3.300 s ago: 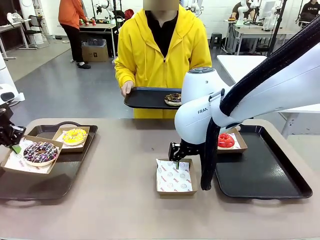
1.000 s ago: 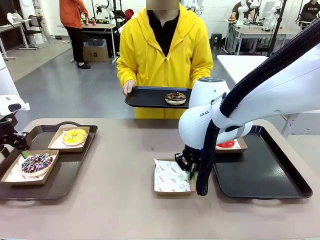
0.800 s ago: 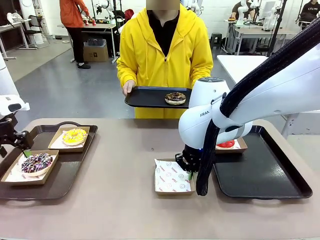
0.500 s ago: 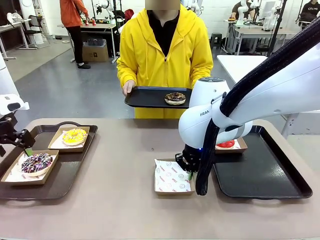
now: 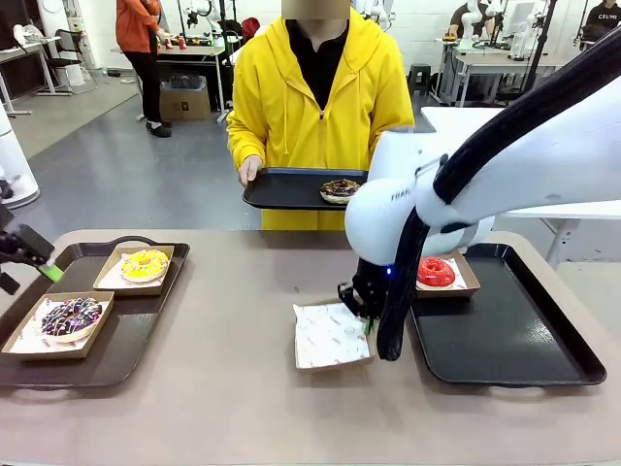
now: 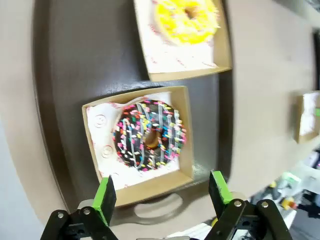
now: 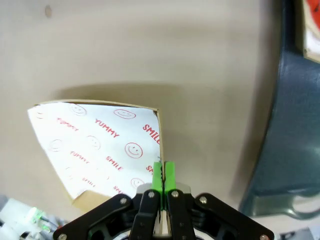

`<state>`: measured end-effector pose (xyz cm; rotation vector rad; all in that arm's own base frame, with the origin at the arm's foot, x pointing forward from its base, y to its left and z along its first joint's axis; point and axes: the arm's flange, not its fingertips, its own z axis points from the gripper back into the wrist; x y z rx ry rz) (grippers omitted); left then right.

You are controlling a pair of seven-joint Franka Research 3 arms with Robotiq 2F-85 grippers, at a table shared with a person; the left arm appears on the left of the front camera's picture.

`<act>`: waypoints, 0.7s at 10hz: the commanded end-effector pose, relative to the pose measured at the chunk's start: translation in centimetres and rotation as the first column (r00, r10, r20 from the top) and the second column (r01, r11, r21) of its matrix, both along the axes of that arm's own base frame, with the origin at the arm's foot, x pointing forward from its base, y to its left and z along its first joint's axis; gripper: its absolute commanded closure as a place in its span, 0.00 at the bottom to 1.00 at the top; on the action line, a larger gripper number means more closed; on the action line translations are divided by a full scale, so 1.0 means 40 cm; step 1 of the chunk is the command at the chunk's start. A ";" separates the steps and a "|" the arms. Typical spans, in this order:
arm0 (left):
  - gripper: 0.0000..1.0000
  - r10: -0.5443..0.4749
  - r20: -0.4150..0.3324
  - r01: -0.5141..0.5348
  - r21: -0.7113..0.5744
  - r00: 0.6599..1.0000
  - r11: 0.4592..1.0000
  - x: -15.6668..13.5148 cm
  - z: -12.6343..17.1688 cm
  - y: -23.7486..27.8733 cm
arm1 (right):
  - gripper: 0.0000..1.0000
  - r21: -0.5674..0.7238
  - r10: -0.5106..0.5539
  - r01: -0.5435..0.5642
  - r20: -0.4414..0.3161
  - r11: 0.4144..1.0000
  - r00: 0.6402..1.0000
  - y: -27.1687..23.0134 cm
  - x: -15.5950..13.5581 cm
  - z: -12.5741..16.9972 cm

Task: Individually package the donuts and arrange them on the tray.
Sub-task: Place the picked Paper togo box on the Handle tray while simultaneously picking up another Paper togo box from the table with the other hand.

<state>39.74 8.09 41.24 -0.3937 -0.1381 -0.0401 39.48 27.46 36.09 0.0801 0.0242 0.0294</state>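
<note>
The chocolate donut with sprinkles (image 5: 66,316) (image 6: 149,135) lies in a paper-lined box on the left tray (image 5: 126,349), next to the boxed yellow donut (image 5: 145,263) (image 6: 187,17). My left gripper (image 5: 34,262) (image 6: 161,192) hovers open above the sprinkled donut, touching nothing. The red donut (image 5: 436,272) sits in its box on the right tray (image 5: 514,340). My right gripper (image 5: 364,313) (image 7: 163,175) is shut on the right edge of an empty paper-lined box (image 5: 328,336) (image 7: 100,145), which is slightly tilted on the table. The person holds a small tray (image 5: 281,189) carrying the dark chocolate donut (image 5: 340,187).
The right tray (image 7: 295,125) has bare floor in front of the red donut's box. My right arm's white body hangs over the table's middle. Open tabletop lies between the two trays and along the front edge.
My left gripper has lifted up and away from the sprinkled donut's box, which stays on the tray. My right gripper has nudged the empty box slightly left and tipped it.
</note>
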 end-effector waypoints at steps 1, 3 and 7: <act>0.03 -0.016 0.021 0.020 -0.205 1.000 0.978 -0.014 0.029 0.091 | 1.00 -0.014 0.020 -0.019 0.056 1.000 0.998 0.022 -0.011 0.124; 0.03 -0.004 0.046 0.023 -0.426 0.999 0.904 -0.025 0.040 0.197 | 1.00 -0.035 0.013 -0.009 0.098 0.999 0.995 0.051 0.012 0.249; 0.03 0.096 0.090 -0.001 -0.726 0.991 0.688 -0.036 0.001 0.411 | 1.00 -0.045 0.011 -0.009 0.044 0.999 0.999 0.055 0.135 0.402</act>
